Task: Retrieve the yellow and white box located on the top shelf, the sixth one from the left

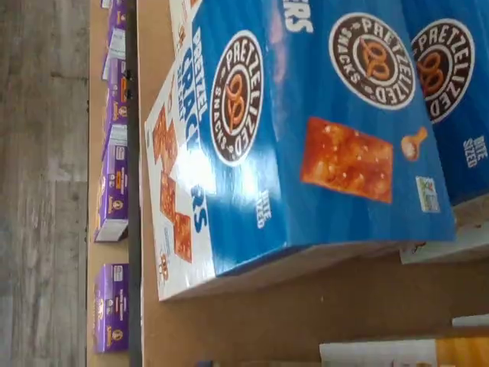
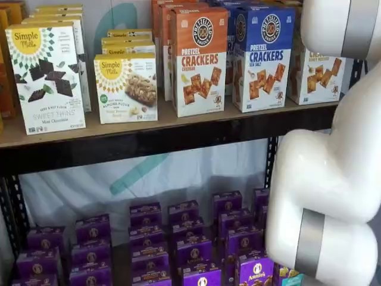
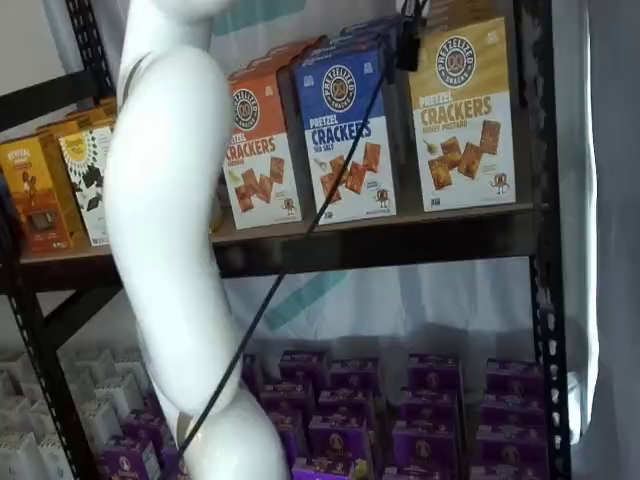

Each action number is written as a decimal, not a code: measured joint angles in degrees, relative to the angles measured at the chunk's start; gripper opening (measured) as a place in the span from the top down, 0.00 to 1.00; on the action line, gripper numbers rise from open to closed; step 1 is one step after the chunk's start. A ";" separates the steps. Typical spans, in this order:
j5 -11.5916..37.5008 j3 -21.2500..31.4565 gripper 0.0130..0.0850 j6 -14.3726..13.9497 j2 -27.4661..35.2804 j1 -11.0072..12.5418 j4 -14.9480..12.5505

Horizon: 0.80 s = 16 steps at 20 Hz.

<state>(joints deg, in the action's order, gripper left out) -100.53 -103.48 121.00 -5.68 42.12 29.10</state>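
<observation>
The yellow and white box (image 3: 462,115) stands upright at the right end of the top shelf (image 3: 400,228), next to the blue-topped carton (image 3: 345,125). In a shelf view it (image 2: 314,76) is partly hidden behind my white arm (image 2: 333,179). The wrist view looks down on the blue-topped cartons (image 1: 321,130) and bare shelf board (image 1: 306,313), with a yellow and white corner (image 1: 458,350) at the picture's edge. Black gripper fingers (image 3: 406,42) hang from the view's top edge with a cable, above the gap between the blue and yellow cartons. No gap between the fingers can be made out.
An orange-topped carton (image 2: 199,59) stands left of the blue one (image 2: 262,56), and Simple Mills boxes (image 2: 125,86) stand further left. Several purple boxes (image 2: 190,244) fill the lower shelf. A black upright (image 3: 535,200) stands right beside the yellow box.
</observation>
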 joint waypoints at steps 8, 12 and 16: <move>-1.78 -1.90 0.00 -0.19 1.48 0.65 0.60; -2.57 -3.70 0.00 -0.54 2.23 1.26 1.63; -1.31 -3.93 0.00 0.13 2.35 0.95 0.39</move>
<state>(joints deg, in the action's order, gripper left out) -101.84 -107.41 121.13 -3.33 43.07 29.48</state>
